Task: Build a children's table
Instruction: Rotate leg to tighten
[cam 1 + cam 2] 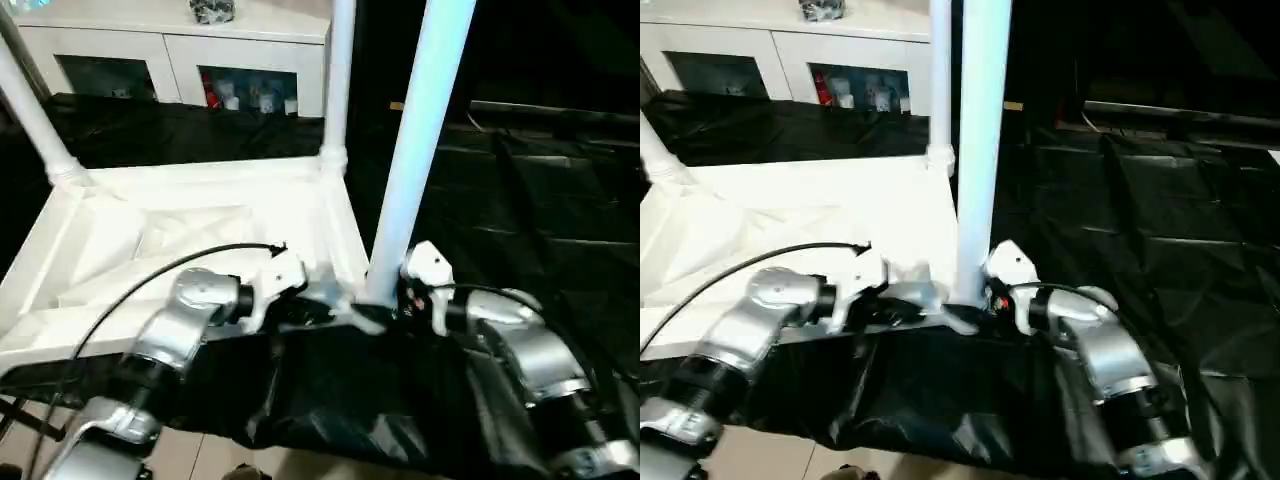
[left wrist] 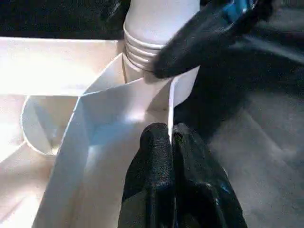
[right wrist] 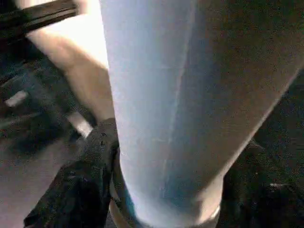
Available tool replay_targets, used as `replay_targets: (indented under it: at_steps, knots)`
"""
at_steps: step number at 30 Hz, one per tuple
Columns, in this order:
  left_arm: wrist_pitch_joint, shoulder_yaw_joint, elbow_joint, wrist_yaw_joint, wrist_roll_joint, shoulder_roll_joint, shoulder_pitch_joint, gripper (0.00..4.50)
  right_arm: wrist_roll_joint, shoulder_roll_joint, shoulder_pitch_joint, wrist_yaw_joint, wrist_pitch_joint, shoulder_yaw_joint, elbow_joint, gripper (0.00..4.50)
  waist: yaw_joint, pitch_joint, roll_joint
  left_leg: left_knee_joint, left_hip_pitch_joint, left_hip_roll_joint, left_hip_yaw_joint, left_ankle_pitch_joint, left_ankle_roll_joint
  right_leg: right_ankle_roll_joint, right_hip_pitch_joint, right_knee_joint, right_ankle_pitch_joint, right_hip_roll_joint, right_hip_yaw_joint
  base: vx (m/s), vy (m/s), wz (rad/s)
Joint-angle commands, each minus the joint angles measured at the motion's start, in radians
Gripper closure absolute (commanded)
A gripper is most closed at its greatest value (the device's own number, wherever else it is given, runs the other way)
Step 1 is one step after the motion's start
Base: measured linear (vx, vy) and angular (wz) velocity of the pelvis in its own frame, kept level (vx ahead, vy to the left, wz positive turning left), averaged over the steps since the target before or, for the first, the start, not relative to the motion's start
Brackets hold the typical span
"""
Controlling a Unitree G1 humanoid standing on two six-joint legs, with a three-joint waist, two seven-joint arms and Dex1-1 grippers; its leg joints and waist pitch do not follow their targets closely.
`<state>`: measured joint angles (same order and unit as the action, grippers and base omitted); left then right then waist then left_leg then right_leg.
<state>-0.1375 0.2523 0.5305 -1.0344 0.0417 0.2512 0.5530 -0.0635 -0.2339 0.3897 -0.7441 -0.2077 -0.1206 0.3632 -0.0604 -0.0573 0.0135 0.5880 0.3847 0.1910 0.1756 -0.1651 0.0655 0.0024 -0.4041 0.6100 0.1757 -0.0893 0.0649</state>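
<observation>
We look down on the table top (image 1: 150,240), white smooth plastic, lying upside down on a black crinkled sheet (image 1: 520,210) with its ribbed underside and raised rim facing up; three long white tube legs rise from its corners, the far-left leg (image 1: 35,120) tilted, the far-right leg (image 1: 338,80) upright, and the near-right leg (image 1: 420,140) thick, round and slightly tapered, leaning a little to the right; its lower end shows ridged rings where it enters the rounded corner socket (image 2: 183,90). The left gripper (image 2: 172,142) sits at the near rim just left of that socket, its two black rubbery fingers (image 2: 152,161) pressed together with the thin rim wall pinched between them. The right gripper (image 3: 166,190) is around the foot of the near-right leg, one black finger (image 3: 80,185) on each side of the tube, close against it; whether they truly clamp it we cannot tell. The silver forearms come in from the near edge, a black cable (image 1: 130,280) looping over the left one; far behind stands a white cabinet (image 1: 170,45) with glass doors.
</observation>
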Motion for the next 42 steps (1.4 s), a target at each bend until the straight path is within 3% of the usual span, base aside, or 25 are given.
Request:
replay_targets:
  at_steps: [1,3,5,6,10,12,14,18,30,37,42]
  knots:
    - [-0.022,-0.033,0.045,0.17,0.0,-0.083,0.072,4.5,0.031,0.078,0.024,0.153,-0.027,-0.014,0.087,1.85,0.005,0.066,-0.008,-0.074,-0.019,0.03,-0.009,-0.285,0.001,-0.186,0.036,-0.088,0.353,-0.052,-0.041,0.0,0.0,0.0]
    - [-0.035,-0.037,0.086,0.243,0.014,-0.121,0.102,4.5,0.043,0.123,0.05,0.258,-0.028,0.007,0.139,1.85,0.008,0.065,-0.004,-0.074,-0.018,0.029,-0.009,-0.293,0.004,-0.18,0.038,-0.093,0.357,-0.053,-0.042,0.0,0.0,0.0]
    - [-0.039,-0.038,0.102,0.271,0.02,-0.136,0.113,4.5,0.046,0.141,0.061,0.3,-0.03,0.016,0.159,1.85,0.008,0.068,-0.008,-0.073,-0.018,0.027,-0.01,-0.288,-0.001,-0.177,0.041,-0.093,0.352,-0.053,-0.041,0.0,0.0,0.0]
    - [-0.042,-0.038,0.121,0.309,0.026,-0.157,0.128,4.5,0.048,0.168,0.078,0.355,-0.031,0.03,0.187,1.85,0.006,0.068,-0.003,-0.072,-0.019,0.028,-0.011,-0.282,-0.002,-0.178,0.041,-0.092,0.342,-0.054,-0.041,0.0,0.0,0.0]
    - [-0.022,-0.027,0.166,0.36,0.045,-0.21,0.164,4.5,0.089,0.222,0.135,0.463,0.027,0.034,0.274,1.85,0.008,0.072,-0.001,-0.07,-0.015,0.027,-0.009,-0.258,-0.01,-0.193,0.044,-0.088,0.273,-0.052,-0.04,0.0,0.0,0.0]
    - [-0.005,-0.022,0.168,0.345,0.042,-0.213,0.165,4.5,0.053,0.234,0.143,0.443,0.024,0.061,0.28,1.3,0.007,0.073,-0.001,-0.069,-0.014,0.027,-0.008,-0.25,-0.024,-0.199,0.047,-0.086,0.243,-0.051,-0.04,0.0,0.0,0.0]
    - [0.026,-0.016,0.145,0.288,0.024,-0.198,0.146,4.5,0.027,0.23,0.142,0.41,0.011,0.076,0.265,1.16,0.005,0.073,-0.001,-0.069,-0.014,0.028,-0.008,-0.241,-0.038,-0.209,0.049,-0.082,0.215,-0.051,-0.039,0.0,0.0,0.0]
    - [0.045,-0.01,0.121,0.235,0.011,-0.172,0.123,4.5,0.036,0.205,0.14,0.383,0.031,0.063,0.262,0.72,0.008,0.072,-0.002,-0.071,-0.013,0.029,-0.009,-0.257,-0.038,-0.214,0.05,-0.084,0.234,-0.052,-0.038,0.0,0.0,0.0]
    - [0.098,0.024,-0.024,-0.025,-0.039,-0.034,0.033,4.5,0.015,0.003,0.027,-0.058,0.1,-0.074,0.045,0.72,0.001,0.065,-0.003,-0.074,-0.016,0.036,-0.007,-0.292,-0.047,-0.201,0.044,-0.088,0.299,-0.053,-0.042,0.0,0.0,0.0]
    - [0.097,0.032,-0.082,-0.152,-0.069,0.035,-0.007,4.5,-0.02,-0.093,-0.02,-0.244,0.086,-0.125,-0.047,0.72,-0.002,0.065,-0.004,-0.076,-0.018,0.04,-0.009,-0.311,-0.042,-0.199,0.042,-0.088,0.327,-0.054,-0.043,0.0,0.0,0.0]
    - [0.089,0.039,-0.111,-0.209,-0.081,0.07,-0.03,4.5,-0.029,-0.118,-0.032,-0.299,0.069,-0.142,-0.077,1.18,-0.001,0.065,-0.005,-0.076,-0.016,0.038,-0.009,-0.297,-0.041,-0.206,0.042,-0.086,0.313,-0.053,-0.043,0.0,0.0,0.0]
